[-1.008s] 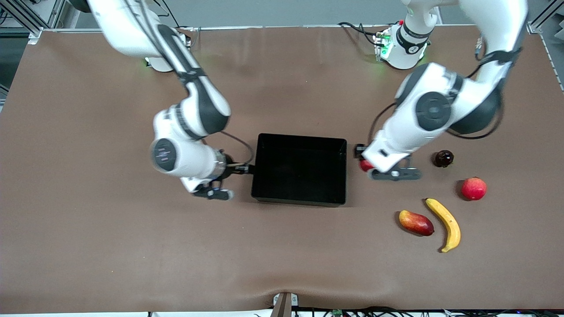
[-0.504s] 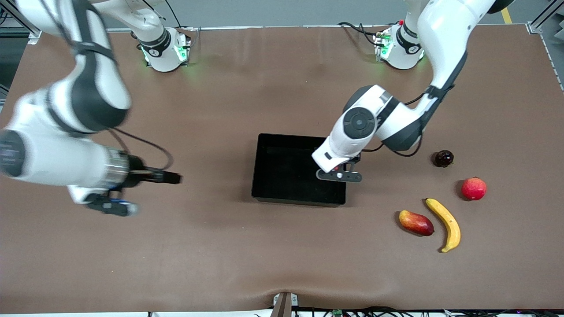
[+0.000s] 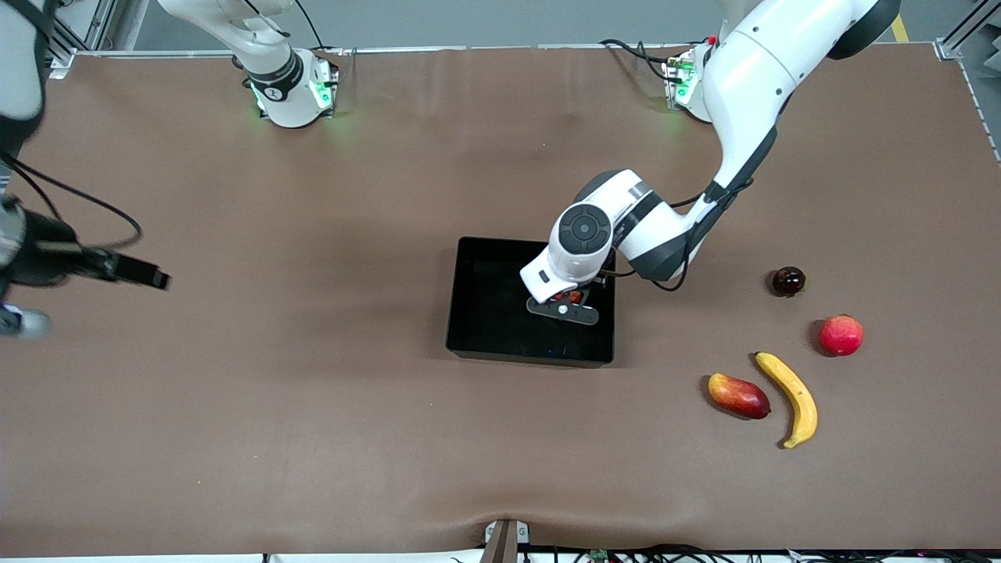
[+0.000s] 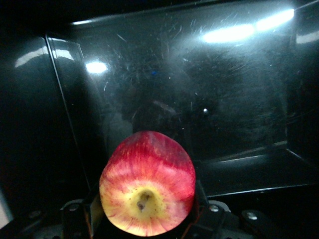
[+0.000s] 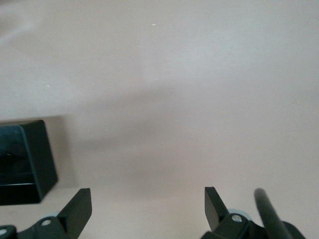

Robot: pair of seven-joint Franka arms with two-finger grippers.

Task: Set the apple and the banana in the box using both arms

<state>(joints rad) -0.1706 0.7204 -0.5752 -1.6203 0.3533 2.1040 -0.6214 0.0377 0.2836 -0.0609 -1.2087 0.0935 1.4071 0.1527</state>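
My left gripper is shut on the small red and yellow apple and holds it over the box, at the box's end toward the left arm. In the left wrist view the apple sits between the fingers with its stem dimple toward the camera, above the black box floor. The banana lies on the table nearer the front camera, toward the left arm's end. My right gripper is open and empty, over bare table at the right arm's end, well away from the box.
An oblong red-and-yellow fruit lies beside the banana. A pinkish-red round fruit and a small dark fruit lie farther from the camera. A corner of the box shows in the right wrist view.
My left gripper has carried the apple from beside the box to over its inside. My right arm has swung away from the box toward its own end of the table.
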